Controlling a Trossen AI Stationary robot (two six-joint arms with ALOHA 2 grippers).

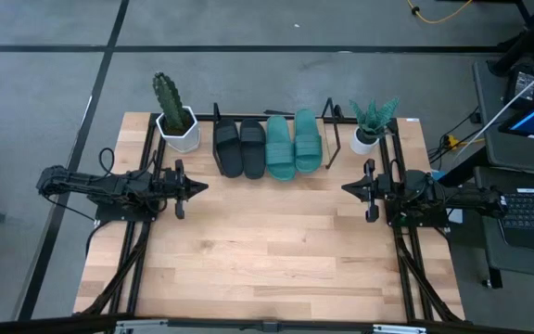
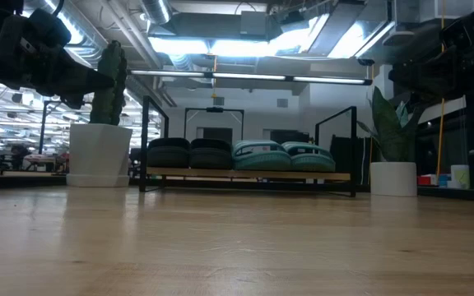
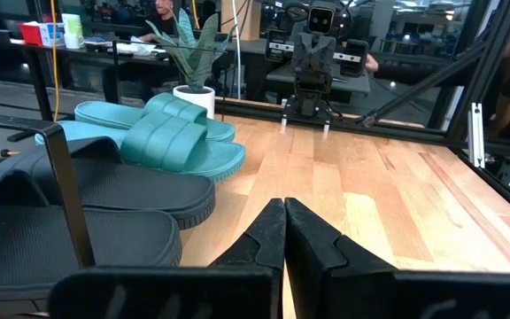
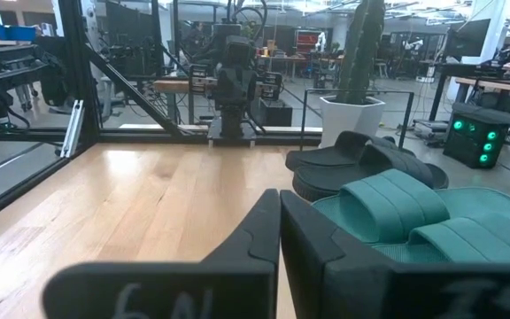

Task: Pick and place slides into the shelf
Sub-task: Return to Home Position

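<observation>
Two black slides (image 1: 239, 147) and two teal slides (image 1: 294, 143) lie side by side, soles down, on the shelf's wooden board (image 2: 249, 174) at the table's far edge. The shelf (image 1: 272, 119) is a low rack of black rods. The slides also show in the left wrist view (image 3: 162, 137) and the right wrist view (image 4: 405, 208). My left gripper (image 1: 202, 186) is shut and empty at the table's left, clear of the shelf. My right gripper (image 1: 346, 188) is shut and empty at the table's right.
A white pot with a cactus (image 1: 176, 119) stands left of the shelf. A white pot with a leafy plant (image 1: 369, 128) stands right of it. The wooden tabletop (image 1: 267, 250) stretches from the shelf to the near edge, between black frame rails at both sides.
</observation>
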